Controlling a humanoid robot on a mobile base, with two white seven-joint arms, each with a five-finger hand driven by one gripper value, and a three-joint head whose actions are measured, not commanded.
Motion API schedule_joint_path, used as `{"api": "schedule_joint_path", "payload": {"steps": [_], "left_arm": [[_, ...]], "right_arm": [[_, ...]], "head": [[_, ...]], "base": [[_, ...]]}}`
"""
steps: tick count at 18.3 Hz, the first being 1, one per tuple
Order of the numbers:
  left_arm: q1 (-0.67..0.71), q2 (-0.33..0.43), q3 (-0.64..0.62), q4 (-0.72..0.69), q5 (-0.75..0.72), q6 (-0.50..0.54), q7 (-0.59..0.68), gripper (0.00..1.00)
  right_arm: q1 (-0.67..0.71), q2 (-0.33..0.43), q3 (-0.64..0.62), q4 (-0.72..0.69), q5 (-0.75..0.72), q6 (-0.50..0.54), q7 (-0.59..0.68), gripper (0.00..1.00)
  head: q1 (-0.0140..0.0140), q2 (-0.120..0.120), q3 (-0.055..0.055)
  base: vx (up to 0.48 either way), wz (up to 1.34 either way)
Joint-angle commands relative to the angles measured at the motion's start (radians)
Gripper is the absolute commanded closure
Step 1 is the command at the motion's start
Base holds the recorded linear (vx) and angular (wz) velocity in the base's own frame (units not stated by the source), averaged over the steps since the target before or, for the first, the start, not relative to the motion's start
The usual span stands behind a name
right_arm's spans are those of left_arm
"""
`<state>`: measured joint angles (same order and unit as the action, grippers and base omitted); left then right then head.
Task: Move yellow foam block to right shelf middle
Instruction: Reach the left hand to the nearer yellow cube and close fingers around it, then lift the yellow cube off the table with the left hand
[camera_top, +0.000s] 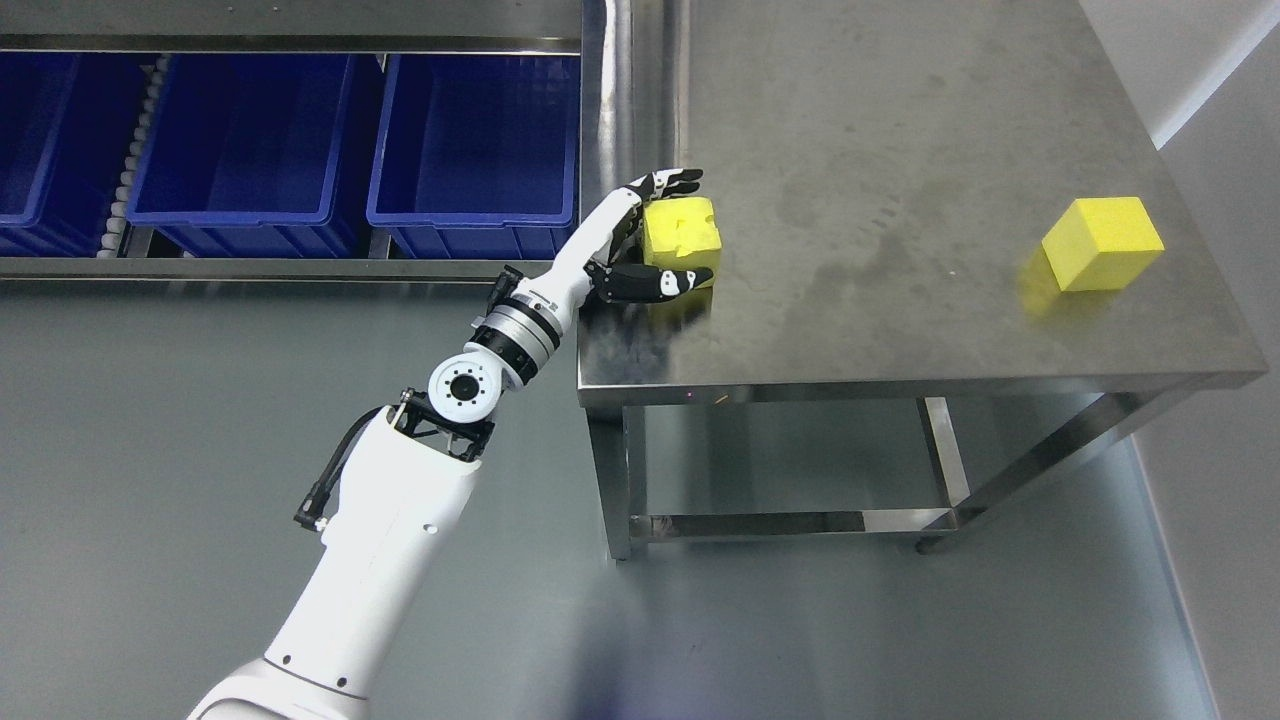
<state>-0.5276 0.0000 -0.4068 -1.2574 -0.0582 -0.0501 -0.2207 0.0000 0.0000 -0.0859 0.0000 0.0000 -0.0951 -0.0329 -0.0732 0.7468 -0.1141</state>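
You have the yellow foam block (682, 232) at the left side of the steel surface (900, 150), resting on it near the front-left corner. It is a cube with a shallow notch in its top face. A second yellow block (1102, 243) sits upright, well apart, near the right edge.

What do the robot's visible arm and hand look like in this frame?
Only the left arm shows. It has smooth white shells, a round white joint with a dark centre, a ribbed silver-and-black wrist collar, and a black cable looping by the elbow. The left hand is white at the back, with black fingers bearing white patches.
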Motion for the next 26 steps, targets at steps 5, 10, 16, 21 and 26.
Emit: {"api": "schedule_joint_path", "payload": {"steps": [5,10,16,21,26], "left_arm": [[-0.014,0.017,-0.006,0.039,-0.061,-0.014,0.003,0.94],[-0.025,0.017,0.051,0.012,-0.06,-0.074,0.027,1.0],[-0.029,0.017,0.12,-0.094,-0.058,-0.181,0.027,1.0],[0.069,0.017,0.144,-0.244,-0.058,-0.273,0.029,1.0],[0.112,0.023,0.181,-0.284,-0.057,-0.318,0.029,1.0]], "right_arm": [[0.002,-0.017,0.0,-0.017,0.003,0.0,-0.001,0.0],[0.002,-0.017,0.0,-0.017,0.003,0.0,-0.001,0.0],[0.002,-0.017,0.0,-0.017,0.003,0.0,-0.001,0.0],[0.002,-0.017,0.0,-0.017,0.003,0.0,-0.001,0.0],[0.002,-0.017,0.0,-0.017,0.003,0.0,-0.001,0.0]], "head": [[0.0,0.0,0.0],[0.0,0.0,0.0],[0.0,0.0,0.0],[0.0,0.0,0.0],[0.0,0.0,0.0]], "base": [[0.0,0.0],[0.0,0.0],[0.002,0.01],[-0.007,0.04],[-0.011,0.23]]}}
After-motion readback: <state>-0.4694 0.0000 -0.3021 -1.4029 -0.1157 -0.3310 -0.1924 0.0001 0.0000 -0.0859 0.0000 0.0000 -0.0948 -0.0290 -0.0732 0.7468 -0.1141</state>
